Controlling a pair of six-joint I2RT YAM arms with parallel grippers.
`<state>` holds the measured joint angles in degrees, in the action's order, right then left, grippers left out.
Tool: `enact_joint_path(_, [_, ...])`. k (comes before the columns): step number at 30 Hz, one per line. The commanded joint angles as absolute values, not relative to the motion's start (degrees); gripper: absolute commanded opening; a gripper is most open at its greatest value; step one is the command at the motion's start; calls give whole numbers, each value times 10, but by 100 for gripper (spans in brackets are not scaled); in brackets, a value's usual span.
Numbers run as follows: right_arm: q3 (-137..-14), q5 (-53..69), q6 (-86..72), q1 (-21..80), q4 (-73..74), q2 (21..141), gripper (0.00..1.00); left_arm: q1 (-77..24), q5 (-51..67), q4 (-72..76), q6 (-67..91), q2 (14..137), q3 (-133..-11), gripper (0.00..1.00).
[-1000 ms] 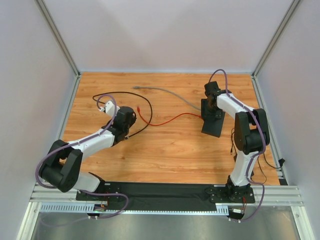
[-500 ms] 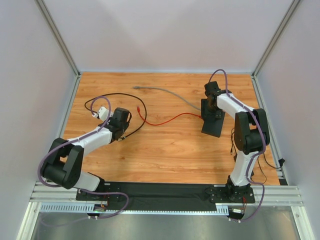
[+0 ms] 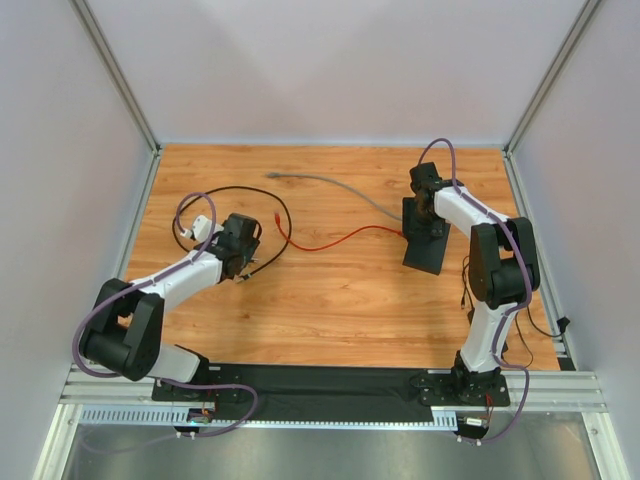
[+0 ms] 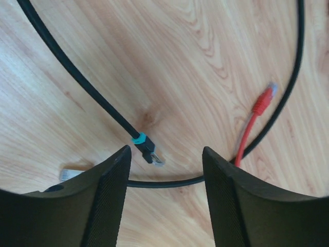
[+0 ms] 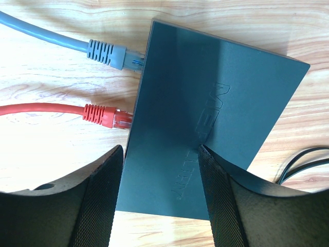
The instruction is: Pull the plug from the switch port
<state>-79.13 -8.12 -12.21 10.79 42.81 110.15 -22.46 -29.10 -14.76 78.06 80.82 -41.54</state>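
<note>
The switch (image 3: 424,246) is a flat black box at the right of the table; it fills the right wrist view (image 5: 216,118). A grey plug (image 5: 109,54) and a red plug (image 5: 103,115) sit in ports on its left edge. My right gripper (image 5: 160,150) is open, with its fingers spread over the switch's top near the red plug; it also shows in the top view (image 3: 424,212). My left gripper (image 4: 165,154) is open and empty over a loose black cable plug with a teal band (image 4: 146,151). The red cable's free end (image 4: 262,102) lies to its right.
The black cable (image 3: 272,198) loops across the left of the table. The red cable (image 3: 335,243) and the grey cable (image 3: 330,183) run across the middle to the switch. A thin black cord (image 5: 304,163) lies right of the switch. Frame posts stand at the back corners.
My left arm has drawn back a little to the left, and the black cable loop has shifted left and tightened. The right arm and the switch have not moved.
</note>
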Motion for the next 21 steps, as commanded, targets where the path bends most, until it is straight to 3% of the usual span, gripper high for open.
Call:
enact_joint_path(1, [-777, -57, -128, 104, 438, 1114, 62, -235, -299, -181, 773, 802, -459, 66])
enact_joint_path(7, [-777, -57, -133, 104, 434, 1105, 62, -314, -314, -184, 742, 817, -521, 71])
enact_joint_path(15, [-814, -71, -142, 98, 460, 1067, 63, -452, -294, 98, 727, 890, -530, 63])
enact_joint_path(21, [-896, -50, -141, 73, 499, 1095, 64, -508, -264, 372, 756, 1045, -544, 57])
